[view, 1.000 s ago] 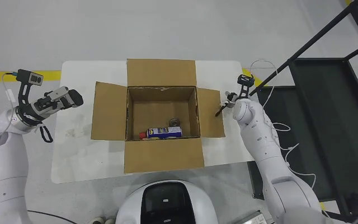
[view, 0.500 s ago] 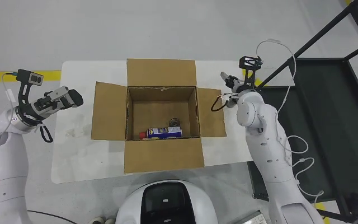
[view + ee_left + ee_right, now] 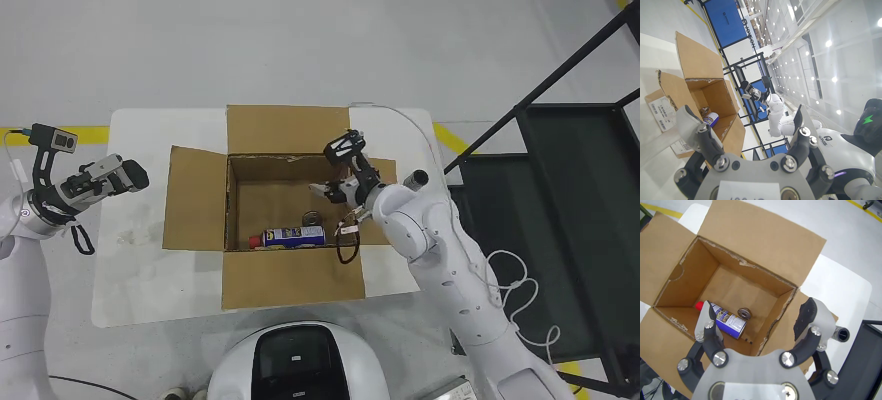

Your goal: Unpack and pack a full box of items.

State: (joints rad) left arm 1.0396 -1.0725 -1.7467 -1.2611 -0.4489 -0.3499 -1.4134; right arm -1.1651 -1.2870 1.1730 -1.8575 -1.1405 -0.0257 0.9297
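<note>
The box [image 3: 285, 195] is standing open at the middle of the counter [image 3: 130, 265], all four flaps folded outward.

Working from left to right, we are finding the left claw [image 3: 120, 178] hovering beside the counter's left edge, well apart from the box, with its fingers spread and nothing between them. Inside the box, a spray can [image 3: 293, 236] is lying on its side against the near wall, and a metal flange [image 3: 312, 216] is resting just beside the can's right end. The right claw [image 3: 338, 182] is hanging above the box's right half, fingers apart and carrying nothing.

We are judging progress as follows: the box is holding only these two items, so it is far from full. We are unable to tell whether they are the last to come out or the first to go in. The right claw's position suggests the can or the flange is the next target.

The right wrist view is showing the can's red cap [image 3: 699, 305] and the flange's centre hole. The left wrist view is showing printed labels [image 3: 660, 111] on a flap's outer face, and the right claw sitting above the rim, not yet inside.
</note>
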